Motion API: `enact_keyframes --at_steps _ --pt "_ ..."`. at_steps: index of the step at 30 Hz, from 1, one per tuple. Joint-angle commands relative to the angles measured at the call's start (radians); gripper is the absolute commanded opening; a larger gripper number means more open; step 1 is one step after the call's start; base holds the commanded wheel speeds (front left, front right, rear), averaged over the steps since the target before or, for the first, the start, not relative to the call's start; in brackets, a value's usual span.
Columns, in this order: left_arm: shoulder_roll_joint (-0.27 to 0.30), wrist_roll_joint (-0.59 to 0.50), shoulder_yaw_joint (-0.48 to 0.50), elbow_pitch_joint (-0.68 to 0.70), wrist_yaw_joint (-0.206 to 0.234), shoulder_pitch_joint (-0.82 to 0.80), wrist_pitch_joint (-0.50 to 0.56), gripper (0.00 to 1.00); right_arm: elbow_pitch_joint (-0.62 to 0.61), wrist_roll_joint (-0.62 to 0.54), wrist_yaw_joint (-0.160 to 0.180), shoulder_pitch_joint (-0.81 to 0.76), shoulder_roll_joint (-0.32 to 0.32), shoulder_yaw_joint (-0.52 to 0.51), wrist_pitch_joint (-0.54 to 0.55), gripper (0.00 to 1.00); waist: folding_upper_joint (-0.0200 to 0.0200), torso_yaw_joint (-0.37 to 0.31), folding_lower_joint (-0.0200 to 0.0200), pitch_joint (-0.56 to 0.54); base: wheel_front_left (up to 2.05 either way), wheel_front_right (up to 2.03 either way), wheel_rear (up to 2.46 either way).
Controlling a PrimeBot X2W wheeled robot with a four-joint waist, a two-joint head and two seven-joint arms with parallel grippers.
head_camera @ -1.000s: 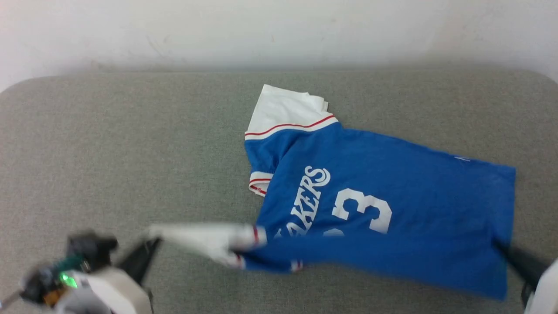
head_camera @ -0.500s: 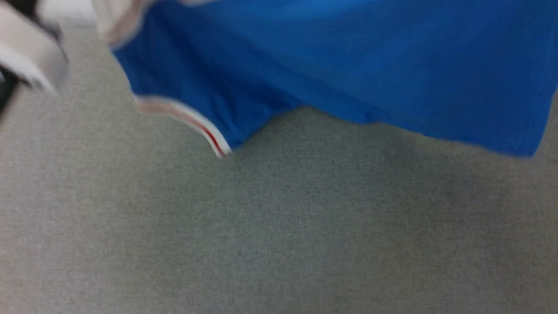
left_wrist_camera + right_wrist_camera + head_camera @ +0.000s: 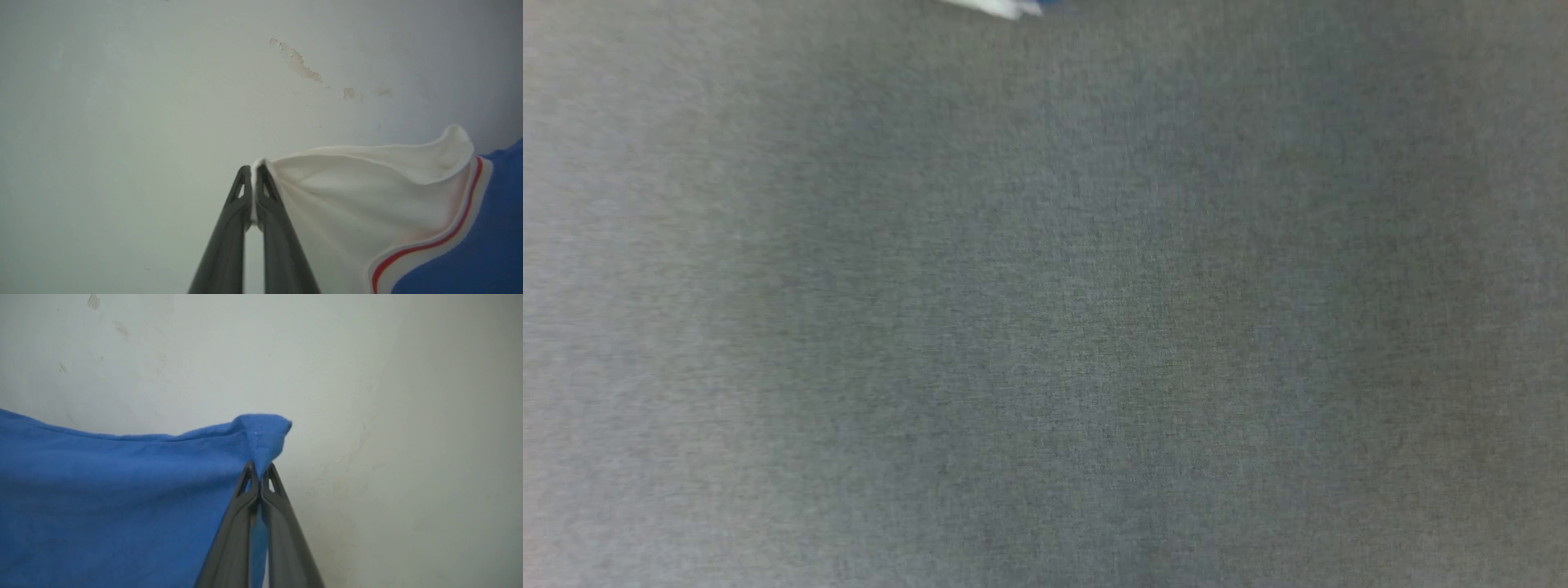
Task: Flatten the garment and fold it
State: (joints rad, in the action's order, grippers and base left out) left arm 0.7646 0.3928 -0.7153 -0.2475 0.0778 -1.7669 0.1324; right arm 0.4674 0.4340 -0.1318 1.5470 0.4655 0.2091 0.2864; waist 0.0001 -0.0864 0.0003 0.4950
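Blue garment (image 3: 122, 490) (largely cropped) is pinched by left claw (image 3: 254, 170), right claw (image 3: 260, 468).

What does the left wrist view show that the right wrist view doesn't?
Left wrist view: the left gripper pinching the garment by its white sleeve, edged with red-striped trim. Right wrist view: the right gripper pinching a blue corner. Both: shut dark fingers, blue cloth, and a pale, marked wall behind.
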Motion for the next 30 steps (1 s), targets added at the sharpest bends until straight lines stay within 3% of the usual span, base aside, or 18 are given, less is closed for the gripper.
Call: enact_keyframes --at_steps 1,7,16,24,30 --pt "-0.015 -0.016 0.001 -0.028 -0.001 -0.037 -0.018 0.00 0.029 -0.004 0.001 0.025 -0.010 0.008 -0.023 0.00 -0.0001 -0.029 -0.0003 0.065 0.00 0.00 0.00" --pt "-0.066 -0.043 -0.017 -0.118 -0.024 -0.103 -0.097 0.00 0.125 0.008 0.001 0.063 -0.004 0.058 -0.109 0.00 -0.0001 -0.032 -0.0003 0.140 0.00 0.00 0.00" --pt "-0.059 0.014 0.000 -0.144 -0.061 -0.053 -0.215 0.00 0.168 0.086 0.001 0.047 0.066 0.131 -0.198 0.00 -0.0001 -0.013 -0.0003 0.254 0.00 0.00 0.00" --pt "-0.009 0.134 -0.004 0.011 -0.111 0.159 -0.268 0.00 -0.045 0.265 0.001 -0.125 0.215 0.281 -0.236 0.00 -0.0001 0.029 -0.0003 0.224 0.00 0.00 0.00" --pt "0.098 0.241 0.007 0.264 -0.019 0.451 -0.265 0.00 -0.250 0.384 0.001 -0.384 0.340 0.274 -0.251 0.00 -0.0001 0.046 -0.0003 0.144 0.00 0.00 0.00"
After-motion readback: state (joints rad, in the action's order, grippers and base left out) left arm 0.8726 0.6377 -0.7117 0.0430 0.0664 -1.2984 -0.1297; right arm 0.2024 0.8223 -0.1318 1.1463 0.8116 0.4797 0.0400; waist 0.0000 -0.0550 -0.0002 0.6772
